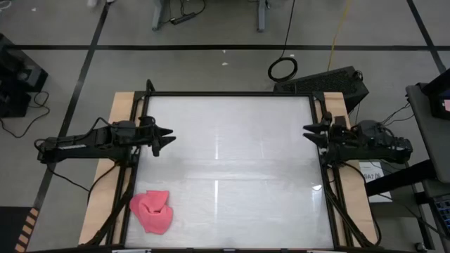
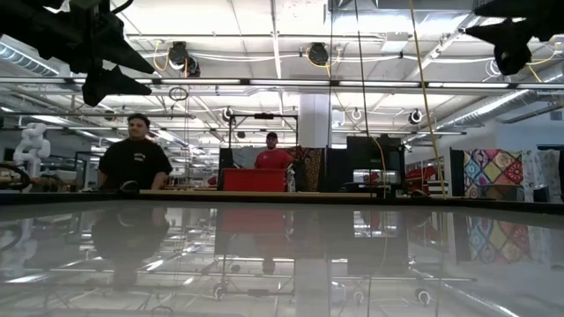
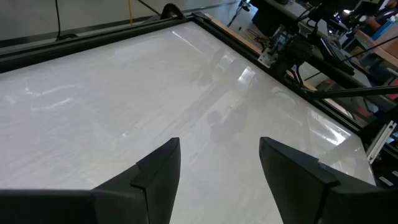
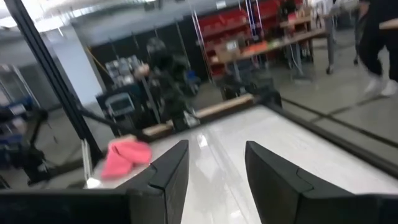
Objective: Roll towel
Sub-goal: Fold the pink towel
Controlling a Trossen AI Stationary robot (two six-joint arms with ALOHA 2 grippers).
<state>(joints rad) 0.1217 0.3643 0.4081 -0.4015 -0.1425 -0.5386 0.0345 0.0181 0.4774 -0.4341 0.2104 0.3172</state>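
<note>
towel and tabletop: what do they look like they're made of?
Towel: looks like soft cloth, matte bright pink; it lies crumpled with rounded folds and no shine. The exact fibre can't be told.

Tabletop: a hard, smooth, glossy white sheet, perhaps laminate or coated board; it shows glare streaks from above and mirrors the room in the low view. It sits in a dark frame, with bare wood at its sides.

Bright overhead lights; glare on table (image 1: 232, 140); rt wrist blurry.
</note>
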